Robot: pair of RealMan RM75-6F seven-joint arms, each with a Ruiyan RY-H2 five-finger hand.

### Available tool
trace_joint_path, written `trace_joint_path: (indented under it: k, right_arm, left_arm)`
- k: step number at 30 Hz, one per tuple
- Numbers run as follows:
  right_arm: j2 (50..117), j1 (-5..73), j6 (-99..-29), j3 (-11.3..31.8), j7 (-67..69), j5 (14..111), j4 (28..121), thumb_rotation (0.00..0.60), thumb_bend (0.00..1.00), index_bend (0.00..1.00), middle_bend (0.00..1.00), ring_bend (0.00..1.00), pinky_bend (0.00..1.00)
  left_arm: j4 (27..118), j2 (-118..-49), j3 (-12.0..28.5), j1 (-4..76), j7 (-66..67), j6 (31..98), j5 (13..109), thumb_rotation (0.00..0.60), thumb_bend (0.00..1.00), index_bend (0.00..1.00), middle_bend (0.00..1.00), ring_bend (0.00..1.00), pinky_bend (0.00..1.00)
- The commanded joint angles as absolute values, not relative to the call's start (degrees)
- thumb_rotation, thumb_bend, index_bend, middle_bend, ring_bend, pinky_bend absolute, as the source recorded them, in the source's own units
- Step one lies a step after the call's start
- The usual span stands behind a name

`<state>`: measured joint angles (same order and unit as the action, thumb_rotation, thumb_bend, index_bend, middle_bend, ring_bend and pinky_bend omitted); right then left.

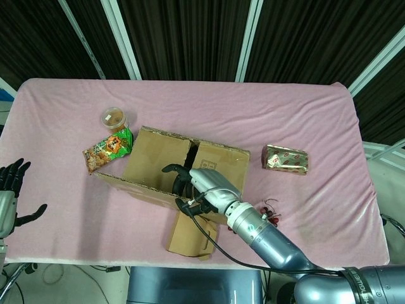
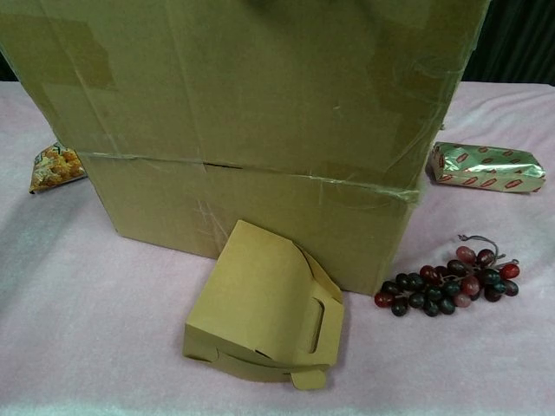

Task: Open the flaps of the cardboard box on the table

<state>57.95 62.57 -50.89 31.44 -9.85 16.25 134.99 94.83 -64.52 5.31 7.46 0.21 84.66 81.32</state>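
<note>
Now, from the left: your left hand (image 1: 12, 190) hangs off the near-left table edge, fingers spread, holding nothing. Right of it, on the pink cloth, lie a snack bag (image 1: 104, 151) and a jar (image 1: 114, 118); the bag's print is too small to read.

The box (image 1: 180, 171) sits mid-table. Its near long flap (image 2: 243, 87) stands up toward you and fills the chest view, and your right hand (image 1: 199, 185) hooks over that flap's top edge with fingers curled on it, so judge it as gripping the flap. Inside, two flaps still lie flat across the opening. So I'd call this one flap partly folded out, with the others left to do.

Just near the box leans a small carton (image 2: 264, 312), touching its front wall. Right of that lie grapes (image 2: 447, 282), then a foil packet (image 2: 486, 167) with writing you can't make out.
</note>
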Motion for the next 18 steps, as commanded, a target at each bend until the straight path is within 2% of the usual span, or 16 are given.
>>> trace_joint_path:
  k: [1,5,11,18]
  right_arm:
    - [57.1,62.3,-48.9,31.4,-7.9,16.2,135.0,0.600,0.54,0.17,0.43,0.54,0.55]
    - [55.6,62.2,-45.3,31.8,-6.1,17.0,135.0,0.600,0.52,0.16,0.42,0.54,0.54]
    - [54.3,61.9,-43.5,31.7,-3.9,19.0,135.0,0.600,0.37,0.13,0.36,0.47,0.44]
    - [54.3,61.9,-43.1,31.0,-2.0,21.3,135.0,0.600,0.29,0.12,0.35,0.46,0.43]
  left_arm:
    - [94.8,-64.5,5.3,7.4,0.2,84.7,81.3,0.600,0.17,0.00,0.00,0.00,0.00]
    - [94.8,-64.6,5.4,7.5,0.4,84.5,81.2,0.600,0.17,0.00,0.00,0.00,0.00]
    - [94.8,-64.6,5.4,7.5,0.5,84.5,81.3,0.600,0.17,0.00,0.00,0.00,0.00]
    - [94.8,-64.5,5.5,7.4,0.1,84.4,81.2,0.600,0.17,0.00,0.00,0.00,0.00]
